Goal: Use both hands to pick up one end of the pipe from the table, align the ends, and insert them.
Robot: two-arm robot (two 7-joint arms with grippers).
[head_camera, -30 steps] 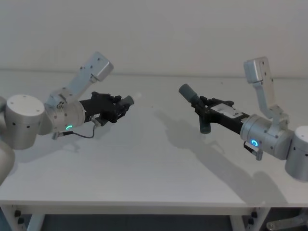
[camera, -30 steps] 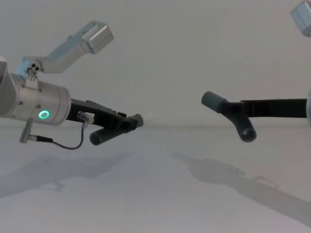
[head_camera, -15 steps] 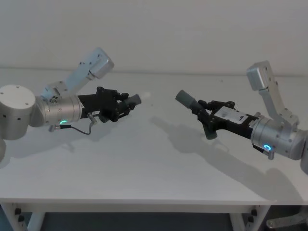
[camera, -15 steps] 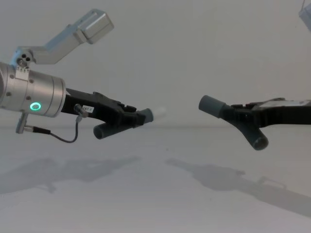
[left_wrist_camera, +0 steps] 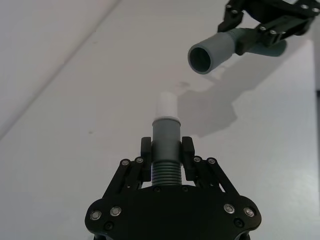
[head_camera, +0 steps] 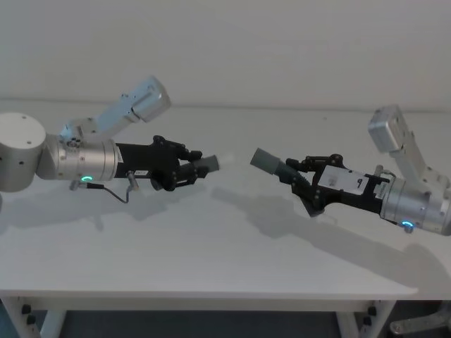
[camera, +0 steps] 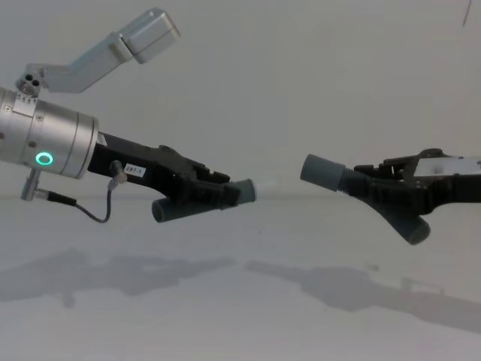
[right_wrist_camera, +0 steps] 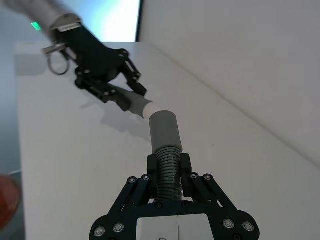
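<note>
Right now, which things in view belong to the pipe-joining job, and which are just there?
Job: left gripper shut on the white-tipped hose piece; right gripper shut on the open-cuffed hose piece; both held above the table, not yet joined.
Not the job: cable loop under the left arm; wall behind.

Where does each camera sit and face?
Head: high, facing down at the table; left gripper, right gripper.
Chest: low, facing across; both grippers from the sides.
Left wrist: over its gripper, along the white-tipped pipe toward the open pipe.
Right wrist: over its gripper, along the open pipe toward the left gripper.
Shared: both pipes, apart.
</note>
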